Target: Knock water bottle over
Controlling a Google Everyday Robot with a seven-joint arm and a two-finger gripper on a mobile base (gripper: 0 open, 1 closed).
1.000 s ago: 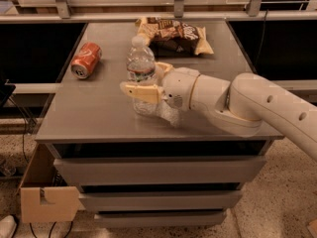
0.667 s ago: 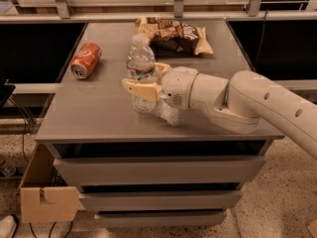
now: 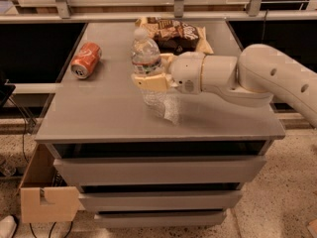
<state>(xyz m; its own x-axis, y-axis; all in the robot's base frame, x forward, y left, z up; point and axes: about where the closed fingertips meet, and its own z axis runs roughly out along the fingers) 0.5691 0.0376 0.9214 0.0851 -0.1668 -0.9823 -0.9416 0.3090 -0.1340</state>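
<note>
Camera view: pincer (image 3: 149, 75) clasps upright water bottle (image 3: 144, 52) mid-body, near finger crossing its front.

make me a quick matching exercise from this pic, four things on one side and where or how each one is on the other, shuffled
Things:
1. water bottle
2. orange soda can
3. snack bag
4. gripper

Place or state:
a. lying on its side, left part of the table
b. flat at the table's back edge
c. mid-table, white cap on top
d. at the bottle's middle, on the arm reaching in from the right

Pairs: 1-c, 2-a, 3-b, 4-d
</note>
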